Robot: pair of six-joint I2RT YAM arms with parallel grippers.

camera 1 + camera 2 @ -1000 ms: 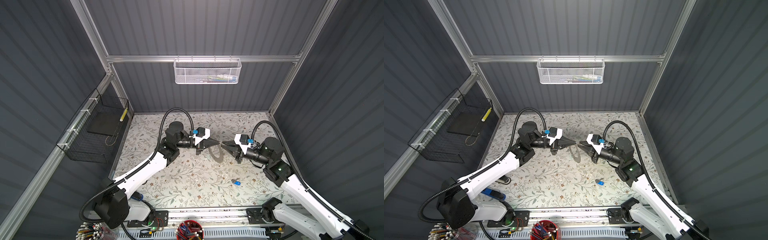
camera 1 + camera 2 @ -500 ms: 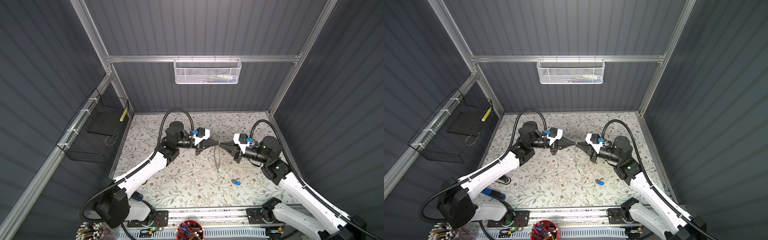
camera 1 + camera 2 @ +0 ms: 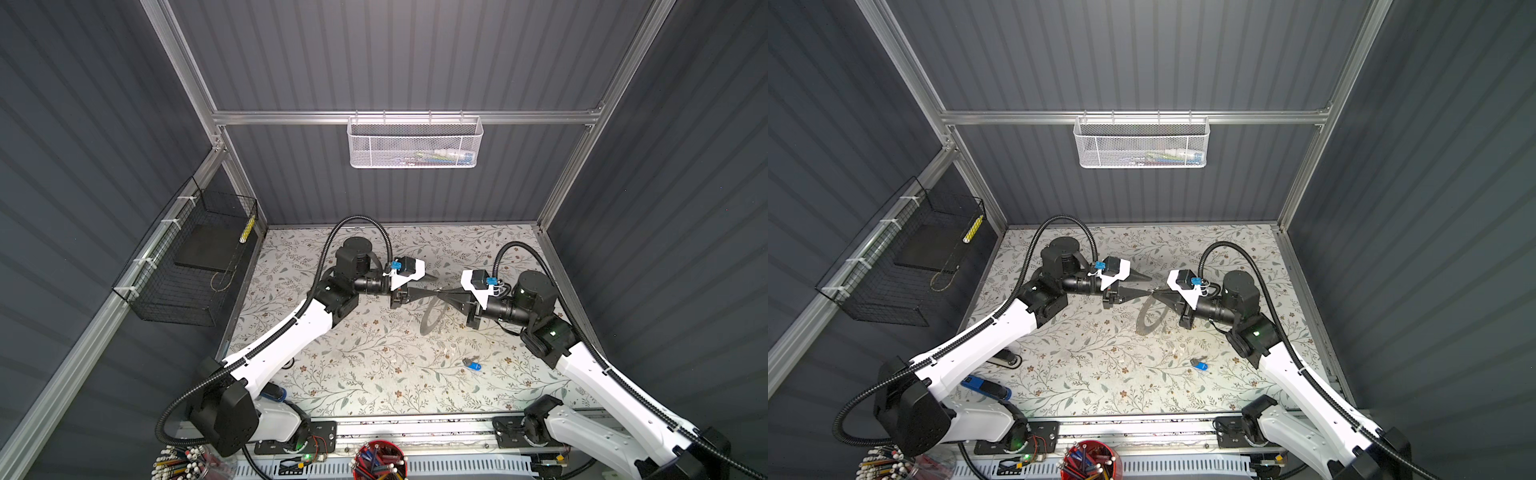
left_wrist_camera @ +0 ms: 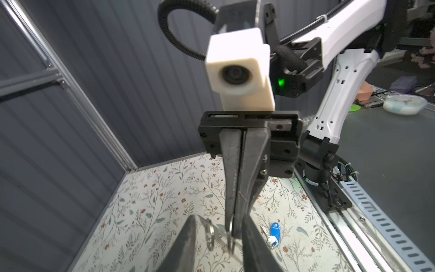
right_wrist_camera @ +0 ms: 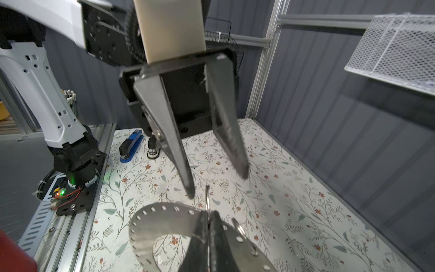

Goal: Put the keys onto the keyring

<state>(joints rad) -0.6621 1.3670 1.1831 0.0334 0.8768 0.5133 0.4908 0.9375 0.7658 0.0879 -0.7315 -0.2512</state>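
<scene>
Presently listed: mat (image 3: 374,374), pale floral print, covering the whole floor of the cell. Walls (image 3: 415,62), dark grey ribbed panels on three sides, edged with aluminium bars (image 3: 407,117). Mesh basket (image 3: 415,143), white, hung on the rear bar at 12 o'clock, with small items inside too blurred to name. Wire basket (image 3: 187,266), black, on the side wall at 9 o'clock. Rail (image 3: 415,430), along the front edge at 6 o'clock, with a red cup (image 3: 380,461) of pens below it. Stapler (image 3: 986,386), blue and black, flat on the mat at 7 o'clock. Keys (image 3: 472,365), on the mat at 4 o'clock, blue tag and pale tag lying together, well apart from both arms. Keyring (image 3: 430,320), a flat grey band with small holes, at mid-mat, tilted and hanging under the right gripper (image 3: 441,294), whose jaws are pressed together on its band; whether its lower rim touches the mat cannot be told. A thin wire loop (image 5: 207,195) stands just beside those tips. Left gripper (image 3: 436,284), jaws parted and holding nothing, faces the right one tip to tip, just toward 12 o'clock from mid-mat.
</scene>
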